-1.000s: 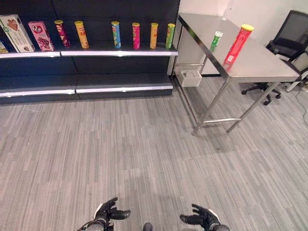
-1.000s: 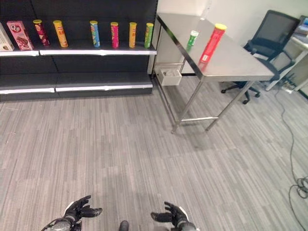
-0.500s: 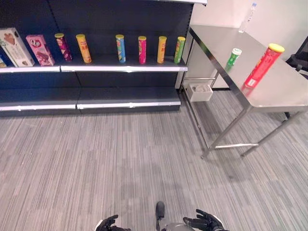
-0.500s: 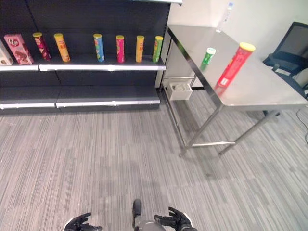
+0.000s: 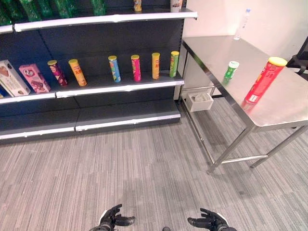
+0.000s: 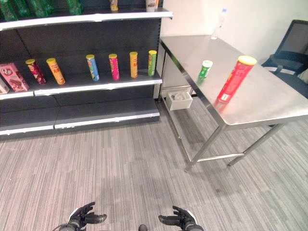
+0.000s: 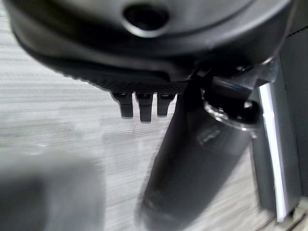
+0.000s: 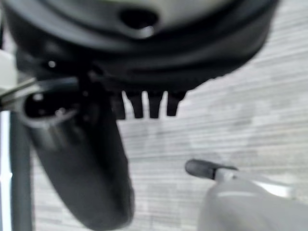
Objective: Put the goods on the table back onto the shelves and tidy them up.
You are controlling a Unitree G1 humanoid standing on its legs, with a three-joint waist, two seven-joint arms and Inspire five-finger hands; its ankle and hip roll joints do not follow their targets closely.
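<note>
A tall red tube with a yellow lid [image 5: 262, 80] stands on the steel table [image 5: 284, 101] at the right. A short green can with a white lid [image 5: 231, 70] stands farther back on the same table, and a clear bottle [image 5: 245, 19] is at its far end. My left hand [image 5: 111, 220] and right hand [image 5: 210, 223] hang low over the floor, far from the table, fingers relaxed and holding nothing. The dark shelf unit [image 5: 120, 85] on the left carries a row of upright tubes [image 5: 136, 68].
Two snack boxes [image 5: 33, 79] stand at the shelf's left end, and green bottles [image 5: 29, 8] line the top shelf. A white tub [image 5: 200, 101] sits under the table by the shelf. An office chair [image 6: 288, 34] stands behind the table. Open grey floor lies between me and both.
The camera has tilted up and shifted, so the top shelf shows now. Both hands stay low, open and spread a little wider apart.
</note>
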